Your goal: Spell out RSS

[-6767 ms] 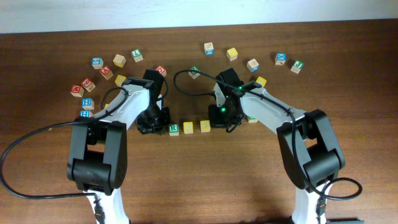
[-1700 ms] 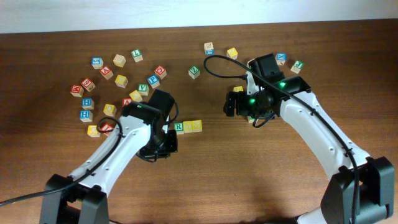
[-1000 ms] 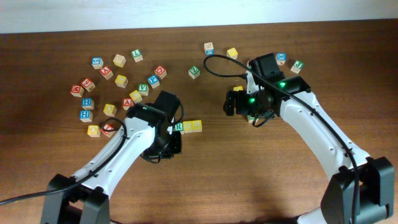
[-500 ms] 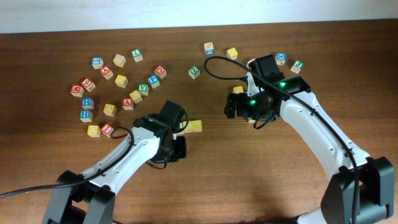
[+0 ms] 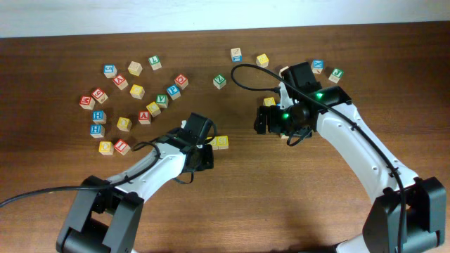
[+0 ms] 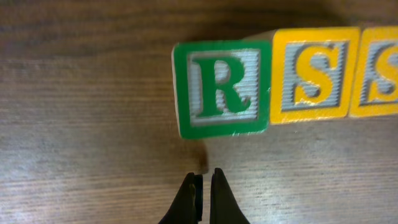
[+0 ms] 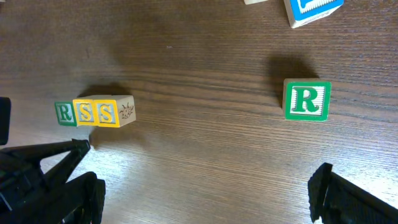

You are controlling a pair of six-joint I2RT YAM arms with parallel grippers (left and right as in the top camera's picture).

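Right off the tips of the left pincer (image 6: 203, 182) sits the R cube (image 6: 222, 88), green border and green letter, close to the tips but not touching as far as I can see. That pincer is basically pinched together with just a sliver of a gap, and it's got nothing in it. Carrying on to the right from the tips, the first S cube (image 6: 314, 74) is pressed up against the R, and the second S cube (image 6: 379, 71) is pressed against that one, so it's one straight row on the wooden table (image 6: 93, 155) reading R-S-S. Over on the other side, the right pincer (image 7: 205, 186) is spread wide and empty, one finger (image 7: 348, 196) low at the edge of its own camera. From there the row is well ahead and off to the left, while a second green R cube (image 7: 306, 99) lies ahead to the right, about as far off, and a blue-faced cube (image 7: 314, 11) is further out.
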